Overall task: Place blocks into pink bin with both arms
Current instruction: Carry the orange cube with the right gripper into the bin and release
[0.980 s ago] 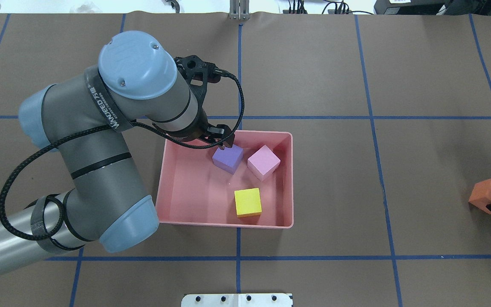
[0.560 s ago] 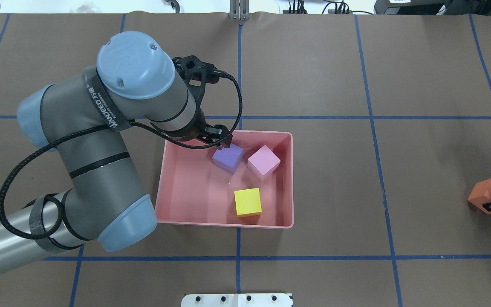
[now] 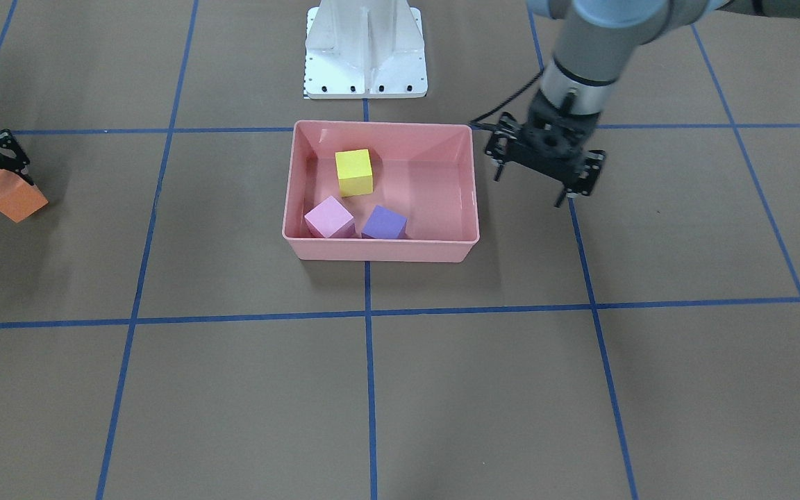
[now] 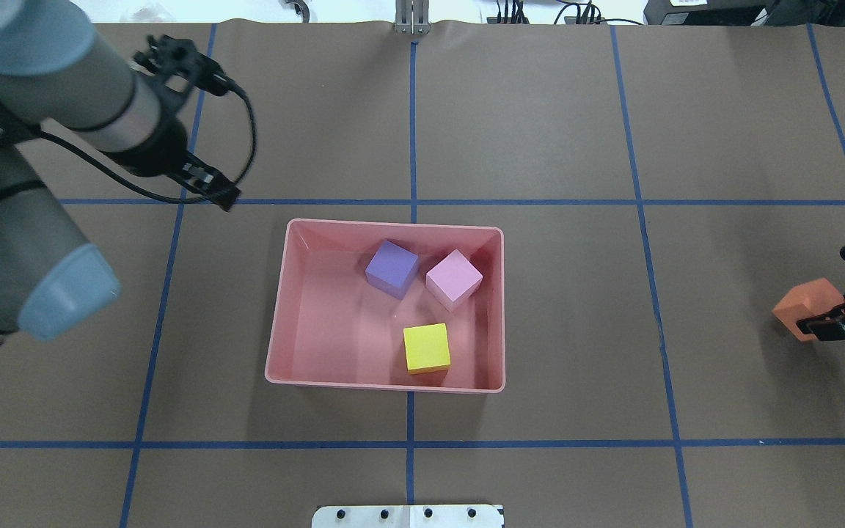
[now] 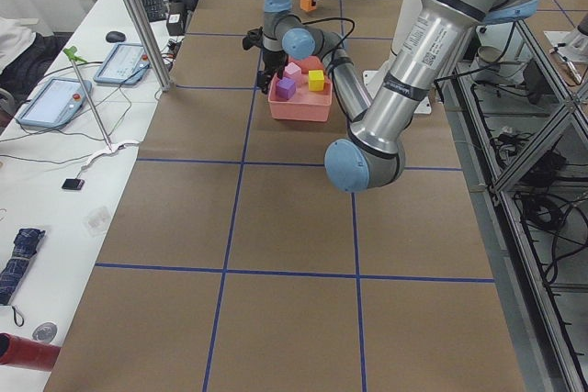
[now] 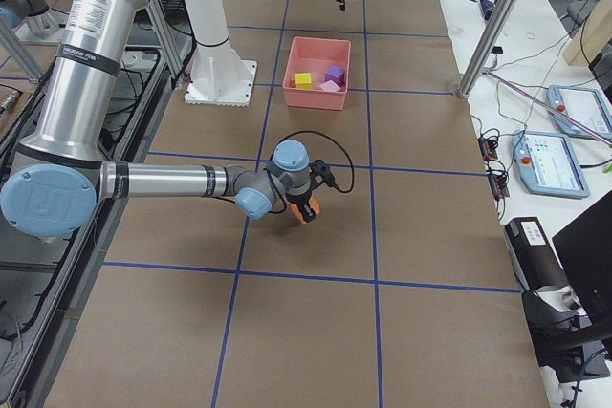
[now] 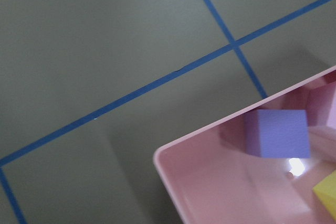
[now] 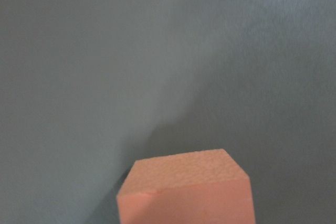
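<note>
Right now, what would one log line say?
left fingers: open, empty, outside pink bin | right fingers: shut on orange block | in bin: purple block, light pink block, yellow block

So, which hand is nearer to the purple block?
Left. The left hand hangs open outside the pink bin, past its far left corner from the purple block. The right hand is far off near the table's right edge, holding the orange block.

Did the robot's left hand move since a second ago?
Yes. The left hand was over the purple block inside the pink bin; now it is outside the bin, beyond its far left corner.
</note>
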Robot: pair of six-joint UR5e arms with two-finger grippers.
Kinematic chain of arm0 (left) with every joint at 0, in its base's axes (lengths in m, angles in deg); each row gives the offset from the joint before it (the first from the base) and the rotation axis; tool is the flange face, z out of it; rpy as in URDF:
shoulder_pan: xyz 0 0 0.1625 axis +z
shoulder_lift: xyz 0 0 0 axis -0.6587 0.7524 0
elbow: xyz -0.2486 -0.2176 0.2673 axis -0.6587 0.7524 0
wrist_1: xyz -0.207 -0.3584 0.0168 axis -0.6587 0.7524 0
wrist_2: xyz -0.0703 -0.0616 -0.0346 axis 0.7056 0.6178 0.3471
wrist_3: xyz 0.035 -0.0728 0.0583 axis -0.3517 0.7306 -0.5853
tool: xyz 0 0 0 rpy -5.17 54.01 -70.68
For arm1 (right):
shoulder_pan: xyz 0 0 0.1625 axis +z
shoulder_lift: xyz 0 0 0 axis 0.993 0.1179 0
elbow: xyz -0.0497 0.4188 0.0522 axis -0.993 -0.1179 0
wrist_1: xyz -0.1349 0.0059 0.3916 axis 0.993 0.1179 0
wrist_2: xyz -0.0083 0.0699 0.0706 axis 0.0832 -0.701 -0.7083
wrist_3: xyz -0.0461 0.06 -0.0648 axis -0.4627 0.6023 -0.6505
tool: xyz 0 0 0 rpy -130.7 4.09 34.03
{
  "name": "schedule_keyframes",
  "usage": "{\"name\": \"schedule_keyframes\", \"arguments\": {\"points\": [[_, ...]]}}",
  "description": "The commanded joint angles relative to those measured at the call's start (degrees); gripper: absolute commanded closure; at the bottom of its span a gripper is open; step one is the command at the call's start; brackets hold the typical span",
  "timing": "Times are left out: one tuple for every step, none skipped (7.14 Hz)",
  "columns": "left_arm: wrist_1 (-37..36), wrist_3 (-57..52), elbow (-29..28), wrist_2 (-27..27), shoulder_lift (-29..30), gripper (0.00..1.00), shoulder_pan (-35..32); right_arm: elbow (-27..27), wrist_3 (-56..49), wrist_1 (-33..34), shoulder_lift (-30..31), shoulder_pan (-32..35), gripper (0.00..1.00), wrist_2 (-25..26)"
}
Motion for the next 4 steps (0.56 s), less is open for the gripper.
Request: {"name": "schedule_keyframes", "arguments": {"points": [[0.3, -13.6, -0.3, 2.4, -8.5, 0.0, -11.2, 1.9, 13.9, 2.1, -6.7, 0.0, 1.0, -0.4], [1.8, -14.2, 0.1, 2.7, -13.0, 0.0, -13.6, 5.7, 18.9, 8.6, -9.9, 0.0, 1.0, -0.4], [4.7, -14.2, -0.4, 2.6, -18.5, 0.0, -15.0, 10.6, 20.7, 18.7, -13.9, 0.0, 1.0, -0.7], [8.0, -14.3, -0.6, 2.9, -20.3, 0.0, -18.3, 14.7, 21.9, 28.5, -18.4, -0.2, 1.0, -1.3]]}}
